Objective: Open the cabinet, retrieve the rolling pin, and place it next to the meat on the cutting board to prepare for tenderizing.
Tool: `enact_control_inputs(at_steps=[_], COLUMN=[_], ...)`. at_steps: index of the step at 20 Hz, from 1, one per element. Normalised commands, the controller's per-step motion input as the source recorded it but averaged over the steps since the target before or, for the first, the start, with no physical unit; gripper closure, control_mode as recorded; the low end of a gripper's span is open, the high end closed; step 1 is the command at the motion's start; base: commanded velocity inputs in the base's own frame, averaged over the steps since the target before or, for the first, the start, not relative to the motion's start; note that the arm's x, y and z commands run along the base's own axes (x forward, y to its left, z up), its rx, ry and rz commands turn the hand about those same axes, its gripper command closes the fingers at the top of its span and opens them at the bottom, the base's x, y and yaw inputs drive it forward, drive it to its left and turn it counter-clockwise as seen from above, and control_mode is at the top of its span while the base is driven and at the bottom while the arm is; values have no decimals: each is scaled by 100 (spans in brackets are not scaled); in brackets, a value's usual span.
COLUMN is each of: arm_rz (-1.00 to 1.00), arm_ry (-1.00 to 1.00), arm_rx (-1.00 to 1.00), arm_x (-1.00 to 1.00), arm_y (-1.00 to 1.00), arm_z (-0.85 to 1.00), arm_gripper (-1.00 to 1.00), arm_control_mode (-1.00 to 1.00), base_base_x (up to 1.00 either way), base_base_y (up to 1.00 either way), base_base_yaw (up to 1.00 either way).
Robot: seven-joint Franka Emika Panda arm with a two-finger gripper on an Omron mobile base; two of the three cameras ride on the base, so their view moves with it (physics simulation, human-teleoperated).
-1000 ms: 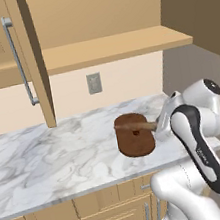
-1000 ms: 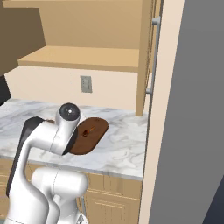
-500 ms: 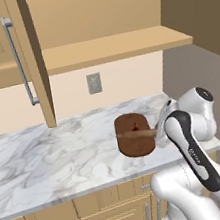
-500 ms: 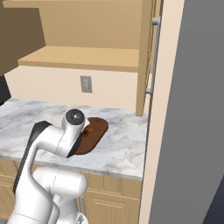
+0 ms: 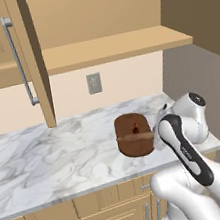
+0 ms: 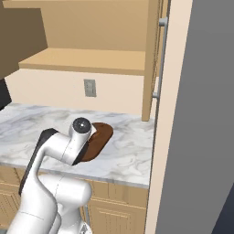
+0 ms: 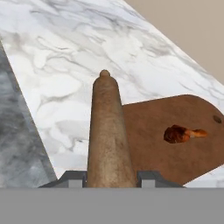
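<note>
Gripper grips rolling pin; meat on cutting board.

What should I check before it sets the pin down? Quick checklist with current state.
1. Grip: gripper is shut on the pin, fingers on both sides. Ok.
2. Position: in the left base view the pin lies across the board, at its near half. Ok.
3. Meat clear of the pin: visible gap in the hand view, meat to one side. Ok.
4. Height above the board: cannot tell.
5. Pin level: cannot tell from these angles.
6. Cabinet door open, off to the left, away from the arm. Ok.
</note>
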Motion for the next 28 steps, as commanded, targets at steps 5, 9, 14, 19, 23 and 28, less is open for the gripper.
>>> enact_control_inputs(at_steps=[5, 9, 14, 19, 23, 28], arm_rz=[2, 2, 0, 0, 0, 1], arm_ry=[0, 0, 0, 0, 0, 0], arm_rx=[0, 0, 0, 0, 0, 0], arm_x=[25, 17, 20, 21, 22, 17], arm_y=[-2, 0, 0, 0, 0, 0], arm_z=[-30, -35, -40, -35, -33, -32], arm_gripper=[100, 100, 100, 100, 100, 100], arm_control_mode=[-100, -100, -100, -100, -100, -100], base_base_x=[0, 0, 0, 0, 0, 0], base_base_y=[0, 0, 0, 0, 0, 0], base_base_yaw=[0, 0, 0, 0, 0, 0])
